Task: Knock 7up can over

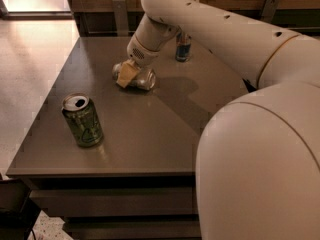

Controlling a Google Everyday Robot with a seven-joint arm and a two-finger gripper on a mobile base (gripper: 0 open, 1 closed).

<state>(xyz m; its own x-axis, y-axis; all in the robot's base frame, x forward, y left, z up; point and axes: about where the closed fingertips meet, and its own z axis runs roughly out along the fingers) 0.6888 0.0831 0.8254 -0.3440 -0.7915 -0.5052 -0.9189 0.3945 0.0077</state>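
A matt grey-brown counter (165, 134) is shown, with a warm, paler sheen towards its far edge. A dark green metal drink can (83, 121) is marked with lighter green print and is topped in silver. Behind and to the right of that green can, a pale silvery-white metal drink can (145, 79) is seen. The end effector (127, 74) is found at it, coloured tan-yellow at the tip and cream-white above. Farther behind the green can, a slim blue-and-silver metal can (183, 48) is seen. The smooth cream-white robot arm (225, 29) is dotted with small dark holes and is ringed by a thin orange line.
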